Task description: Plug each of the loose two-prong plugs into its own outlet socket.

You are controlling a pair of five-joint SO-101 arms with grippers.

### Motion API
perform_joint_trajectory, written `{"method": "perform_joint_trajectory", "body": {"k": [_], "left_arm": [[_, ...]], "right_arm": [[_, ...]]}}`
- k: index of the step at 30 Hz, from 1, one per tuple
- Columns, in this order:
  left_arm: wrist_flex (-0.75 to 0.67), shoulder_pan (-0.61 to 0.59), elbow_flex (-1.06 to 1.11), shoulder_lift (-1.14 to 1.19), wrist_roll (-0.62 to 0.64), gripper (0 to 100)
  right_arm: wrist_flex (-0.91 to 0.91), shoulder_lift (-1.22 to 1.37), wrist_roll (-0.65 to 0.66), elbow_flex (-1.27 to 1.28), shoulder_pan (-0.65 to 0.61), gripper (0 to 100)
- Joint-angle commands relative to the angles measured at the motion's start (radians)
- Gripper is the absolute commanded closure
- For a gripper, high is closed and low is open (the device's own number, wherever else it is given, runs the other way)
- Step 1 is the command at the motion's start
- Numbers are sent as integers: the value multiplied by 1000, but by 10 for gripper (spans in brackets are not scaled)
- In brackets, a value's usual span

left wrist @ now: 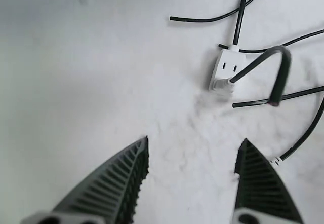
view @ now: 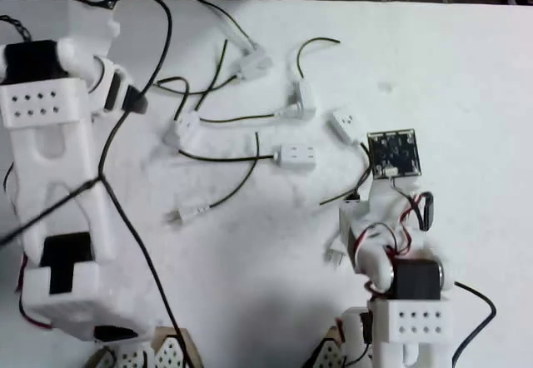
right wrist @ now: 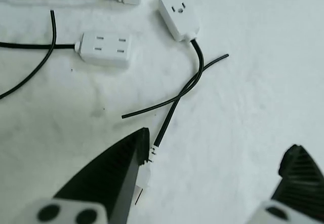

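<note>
White worktop (view: pixel 466 68) carries a scatter of black cords, and the double socket block (view: pixel 296 156) near its middle serves as the marker for everything else. The right end effector (right wrist: pixel 220 140) hangs on the right arm's side of that block, its fingers spread wide with nothing gripped between them. A loose plug (right wrist: pixel 144 176) lies flat just beside one finger, just inside the gap rather than out of it. Its long axis follows its own cord, which runs away from the end effector across the cord of a single socket (right wrist: pixel 177 13) near the double block to a free end. The prongs seem to point back toward the wrist. By my reading the coming move turns on this offset: the fingers would have to shift sideways over the plug body and close across its width. The right arm is plainly the nearer one.

A second plug (view: pixel 187 212) lies on the far side of the double block, toward the left arm and well apart from the block, with its prongs pointing away from it. The left end effector (left wrist: pixel 195 142) is also spread and empty. Ahead of it sits a small socket block (left wrist: pixel 228 67) that seems to have a plug already seated.

The right wrist view settles how close the first plug lies to the finger, which the high view leaves unclear under the arm. The high view lays out the second plug's bearing from both arms.
</note>
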Motion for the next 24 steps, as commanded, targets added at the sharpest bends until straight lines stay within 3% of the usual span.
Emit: {"method": "perform_joint_trajectory", "body": {"k": [1,6,12,17,24], "left_arm": [[25,-2,8,-139,2,726],[-31,41,249,-291,-34,726],[-213,104,635,-544,-54,725],[-278,185,941,-634,-229,724],[-446,252,1211,-565,-400,722]], "right_arm": [[5,108,-8,-44,2,605],[5,213,-9,-75,4,605],[4,226,-11,-77,5,605],[4,226,-11,-75,7,605],[2,231,-11,-72,4,605]]}}
